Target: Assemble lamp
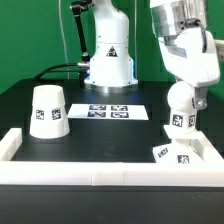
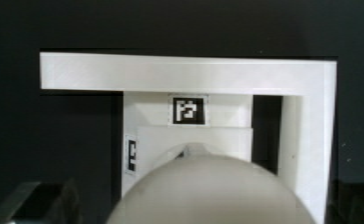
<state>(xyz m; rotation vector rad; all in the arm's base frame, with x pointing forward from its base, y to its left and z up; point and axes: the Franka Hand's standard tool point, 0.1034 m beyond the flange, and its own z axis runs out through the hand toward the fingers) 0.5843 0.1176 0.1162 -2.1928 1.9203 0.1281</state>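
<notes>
Nearest the exterior camera runs the long white border rail (image 1: pixel 100 172), lying across the front of the black worktop (image 1: pixel 110 135) and turning back at both ends. In the corner it forms on the exterior view's right sits the flat square base (image 1: pixel 182 153) of the lamp, its black-and-white tags facing forward. The ball-shaped bulb (image 1: pixel 181 103) stands upright on that base, a tagged collar below the round white ball.

Just above the bulb hangs the gripper (image 1: pixel 190 62), and its jaws are spread wide on either side of the ball (no finger can be seen pressing on it, though the exterior view is too coarse to rule out a light touch). The wrist view looks straight down on this spot: the bulb (image 2: pixel 200 185) fills the near part as a pale rounded shape, the base (image 2: pixel 191 112) shows its tag beyond it, and the rail (image 2: pixel 179 72) wraps the corner around both.

Toward the exterior view's left, well apart from the base, the truncated-cone shade (image 1: pixel 47 110) stands on the worktop, narrow end up, tag facing front. Behind, near the middle, lies the marker board (image 1: pixel 112 111), flat. Farthest back stands the arm's white pedestal (image 1: pixel 108 55).
</notes>
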